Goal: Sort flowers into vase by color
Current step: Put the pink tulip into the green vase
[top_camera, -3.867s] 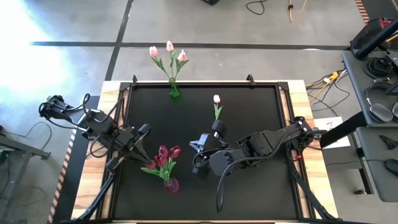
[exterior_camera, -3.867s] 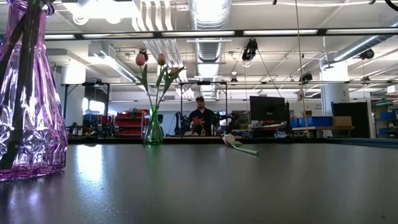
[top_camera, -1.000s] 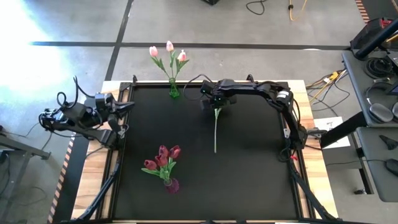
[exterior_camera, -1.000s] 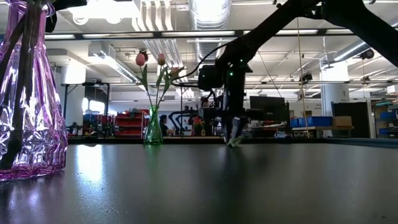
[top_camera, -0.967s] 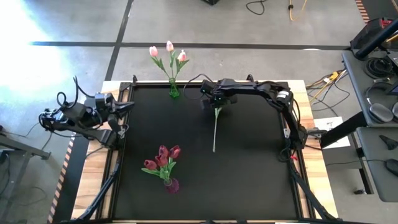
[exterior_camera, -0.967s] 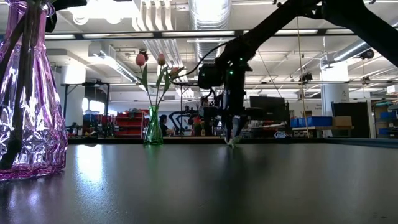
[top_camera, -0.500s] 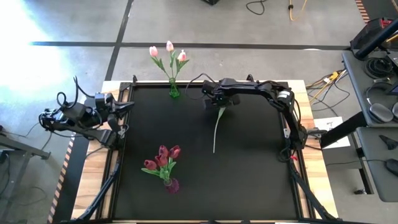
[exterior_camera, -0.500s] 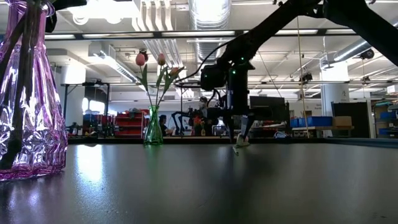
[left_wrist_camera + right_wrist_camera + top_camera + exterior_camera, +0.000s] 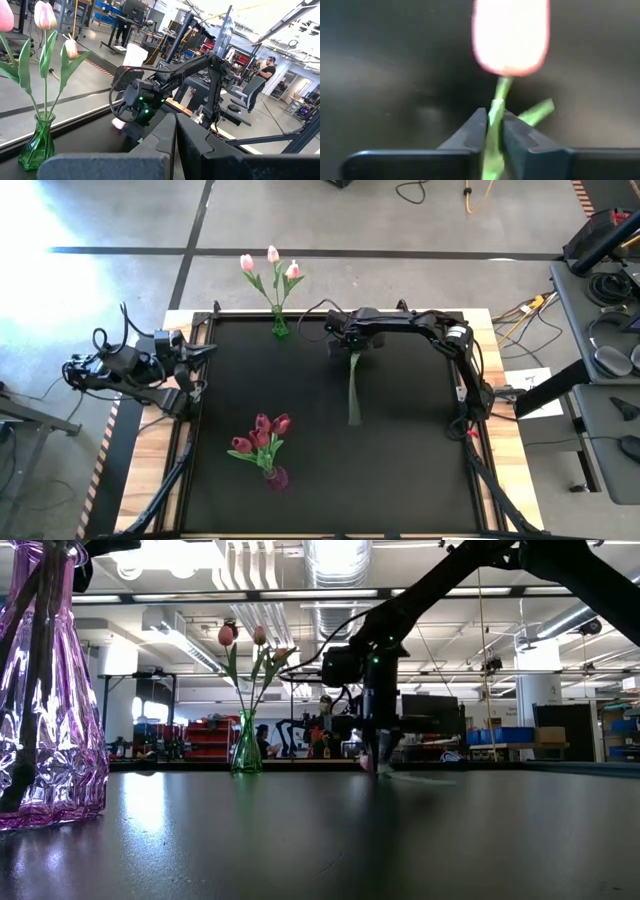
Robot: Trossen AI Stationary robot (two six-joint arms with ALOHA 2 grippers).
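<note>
My right gripper (image 9: 352,350) reaches over the far middle of the black table and is shut on a pale pink tulip (image 9: 511,35). The tulip's green stem (image 9: 353,395) trails toward the near edge. A green vase (image 9: 279,326) at the far edge holds three pale pink tulips (image 9: 272,260) by their stems. A purple vase (image 9: 275,477) near the front left holds several magenta tulips (image 9: 263,432). My left gripper (image 9: 203,352) waits, shut, at the table's left edge. My right gripper pinches the tulip's stem just below the head (image 9: 496,107) between its two fingers (image 9: 472,131), coming from above and pointing down. The head sticks out past the fingertips. The long stem runs off toward the near edge; whether its free end (image 9: 354,421) touches the table I cannot tell.
The black mat is ringed by a wooden frame (image 9: 505,470). The green vase stands to the left of my right gripper, close to the far edge. In the low view the purple vase (image 9: 45,690) stands near at the left. People and workbenches show in the room beyond.
My right gripper has stayed over the far middle of the table, shut on the tulip. The stem's free end has swung a little toward the table's right edge, while the head end has stayed in the fingers.
</note>
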